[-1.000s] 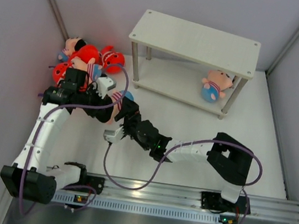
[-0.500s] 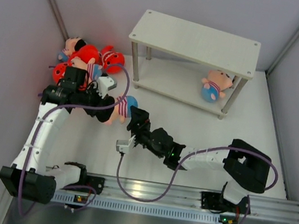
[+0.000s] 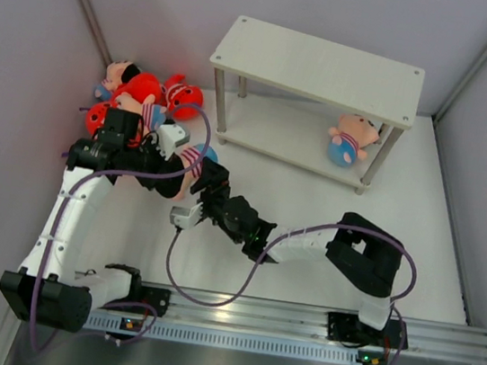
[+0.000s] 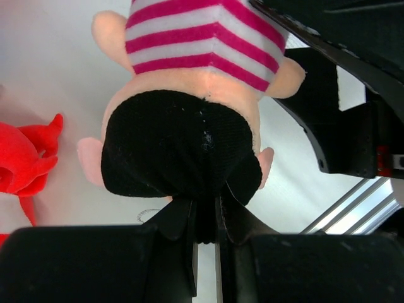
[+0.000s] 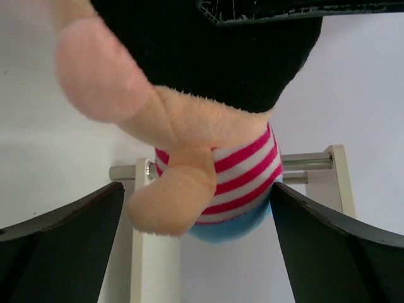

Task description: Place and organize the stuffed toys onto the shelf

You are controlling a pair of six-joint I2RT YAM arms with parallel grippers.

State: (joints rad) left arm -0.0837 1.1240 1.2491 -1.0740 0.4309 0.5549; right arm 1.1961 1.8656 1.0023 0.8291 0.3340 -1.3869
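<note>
My left gripper is shut on the black hair of a striped-shirt doll and holds it up left of the shelf. In the left wrist view the jaws pinch the hair. My right gripper is open, its fingers on either side of the doll's striped body without closing on it. Another doll lies on the shelf's lower tier at the right. Red sharks and a doll are piled at the back left.
The pile of toys lies against the left wall, just behind my left arm. No toy lies on the table under the held doll. The shelf's silver front-left leg is just behind my right gripper.
My right gripper pulled back to the right half a second ago, then came back in around the held doll. My left gripper kept hold of the doll and barely moved.
</note>
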